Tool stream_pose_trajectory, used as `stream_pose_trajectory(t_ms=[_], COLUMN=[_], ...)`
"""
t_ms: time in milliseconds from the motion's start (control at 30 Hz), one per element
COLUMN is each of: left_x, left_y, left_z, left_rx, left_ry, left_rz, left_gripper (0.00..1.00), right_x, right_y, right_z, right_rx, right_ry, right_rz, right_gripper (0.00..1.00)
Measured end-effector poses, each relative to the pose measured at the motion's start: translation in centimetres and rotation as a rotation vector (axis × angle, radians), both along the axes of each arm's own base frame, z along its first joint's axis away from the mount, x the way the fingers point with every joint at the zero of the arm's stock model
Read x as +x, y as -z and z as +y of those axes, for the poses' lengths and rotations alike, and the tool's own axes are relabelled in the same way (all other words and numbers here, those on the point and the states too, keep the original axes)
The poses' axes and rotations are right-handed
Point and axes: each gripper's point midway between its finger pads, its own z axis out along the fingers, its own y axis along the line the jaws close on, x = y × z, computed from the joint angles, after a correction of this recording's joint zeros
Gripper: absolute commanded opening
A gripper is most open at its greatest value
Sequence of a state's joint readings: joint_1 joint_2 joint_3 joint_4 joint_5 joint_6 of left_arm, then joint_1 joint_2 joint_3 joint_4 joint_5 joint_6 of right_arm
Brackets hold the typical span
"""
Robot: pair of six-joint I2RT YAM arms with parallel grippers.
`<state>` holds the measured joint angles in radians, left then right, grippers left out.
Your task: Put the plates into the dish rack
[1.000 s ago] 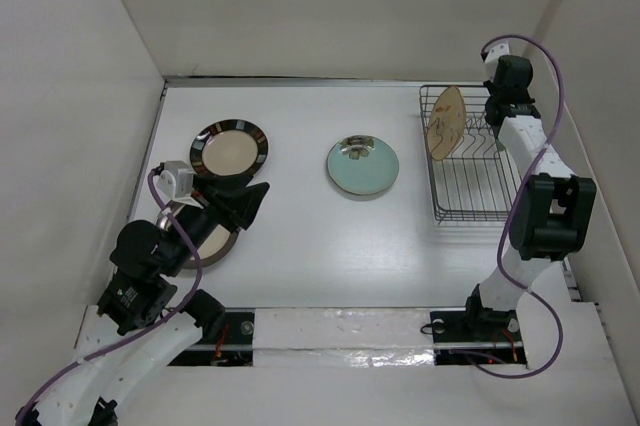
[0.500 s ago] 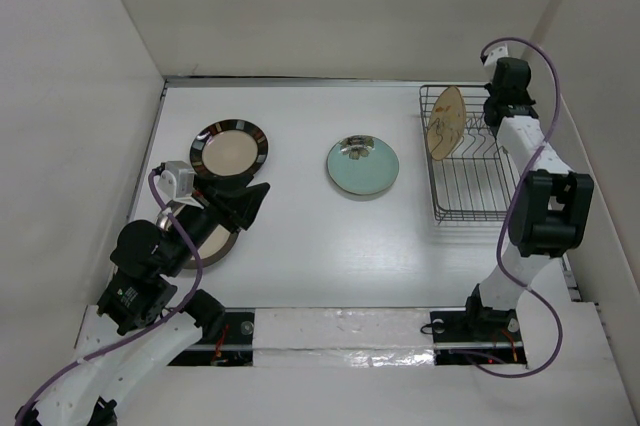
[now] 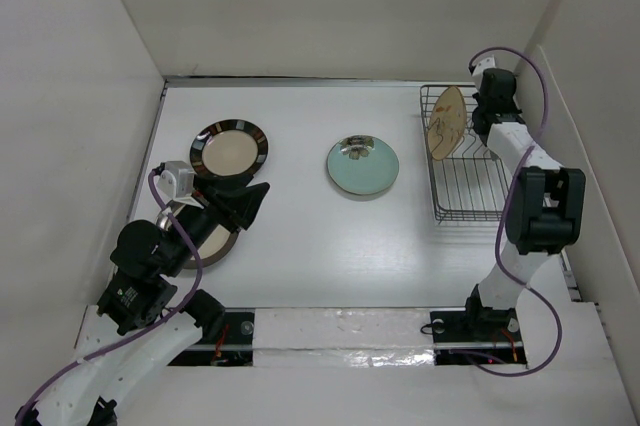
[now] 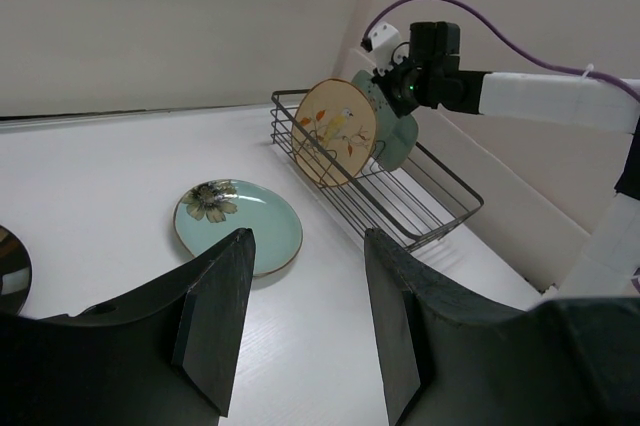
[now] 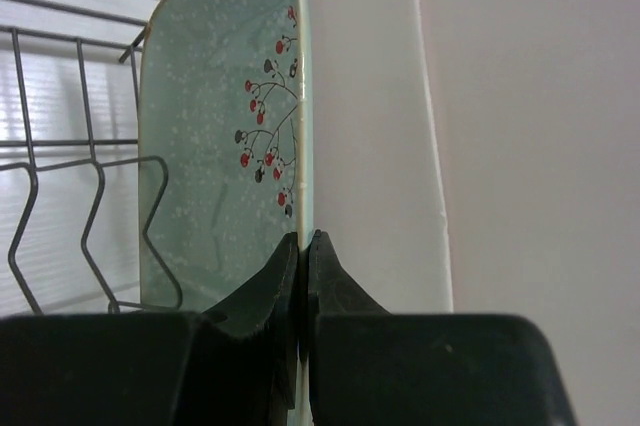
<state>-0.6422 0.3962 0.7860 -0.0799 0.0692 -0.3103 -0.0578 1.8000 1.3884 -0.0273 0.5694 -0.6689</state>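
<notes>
Pinching the mint plate (image 5: 220,146) by its edge, the right gripper (image 5: 303,244) overhangs the rack (image 3: 470,184).

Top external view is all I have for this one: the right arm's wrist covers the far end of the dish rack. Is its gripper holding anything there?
Observer: Yes. The right wrist view shows the right gripper shut on the edge of a pale mint plate, which stands on edge.
Operator: Where does that plate sit relative to the tan one?
Observer: In the left wrist view it stands just behind the tan leaf plate, at the far end of the dish rack. I cannot tell whether it is seated between the tines yet.
</notes>
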Motion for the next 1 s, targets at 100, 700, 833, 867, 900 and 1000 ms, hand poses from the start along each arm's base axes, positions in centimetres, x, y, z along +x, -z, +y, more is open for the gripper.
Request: stream_pose_trajectory(t_ms=[100,700,833,867,900,1000], left_x=[0.0,0.4,1.1,1.3,1.6,2.4], left_y=[0.0,0.3,0.8,1.0,1.2,1.9], left_z=[0.0,-0.1,-0.2,-0.3,-0.2,0.0], left_rx=[0.000,0.010,0.023,0.027,0.033,0.052], left_ry=[0.000,-0.010,-0.027,-0.032,-0.042,-0.078], left_rz=[0.000,0.012,0.031,0.037,0.044,0.066], left_gripper=[0.45,0.43,0.22,0.16,0.00,0.00], right_x=[-0.1,1.7,2.3,2.2,2.0,1.1], right_y=[2.0,-0.8,-7.3,-9.1,-10.9,-16.2], right_z=[0.2,0.6,2.5,3.6,5.2,12.6], right_rx=[0.011,0.147,0.276,0.319,0.371,0.566], right_ry=[0.002,0.105,0.106,0.086,0.055,-0.119], right_rz=[0.024,-0.201,-0.428,-0.482,-0.540,-0.676], right_gripper=[0.00,0.69,0.25,0.08,0.00,0.00])
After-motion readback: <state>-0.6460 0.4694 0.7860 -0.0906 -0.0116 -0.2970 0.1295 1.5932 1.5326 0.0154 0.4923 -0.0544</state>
